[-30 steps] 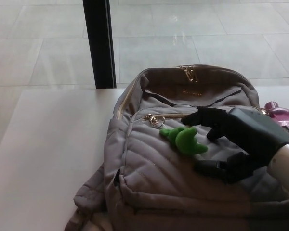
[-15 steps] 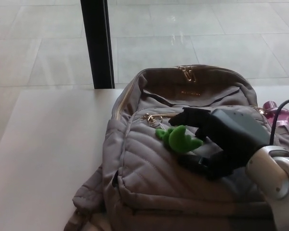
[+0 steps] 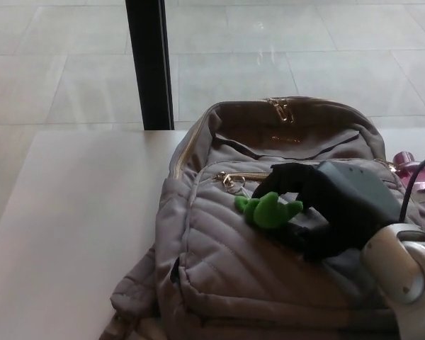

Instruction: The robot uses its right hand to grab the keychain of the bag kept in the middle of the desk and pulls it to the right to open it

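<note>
The robot's right hand (image 3: 319, 209), black with a grey back, reaches in from the right and lies on the front of the bag (image 3: 269, 234). Its fingers (image 3: 280, 178) curl down over a bright green keychain (image 3: 268, 210), and the thumb lies just below it, so the hand is closing around the keychain; whether the grip is tight cannot be told. The keychain sits on the quilted front pocket, just below and right of a small gold ring (image 3: 230, 181) that joins it to the gold zipper (image 3: 244, 175) running across the top of that pocket.

The bag is grey-brown, lying flat in the middle of a pale desk (image 3: 71, 227). A pink object (image 3: 414, 170) peeks out at the bag's right edge. Beyond the desk's far edge stands a black post (image 3: 150, 64) against a tiled floor (image 3: 304, 49).
</note>
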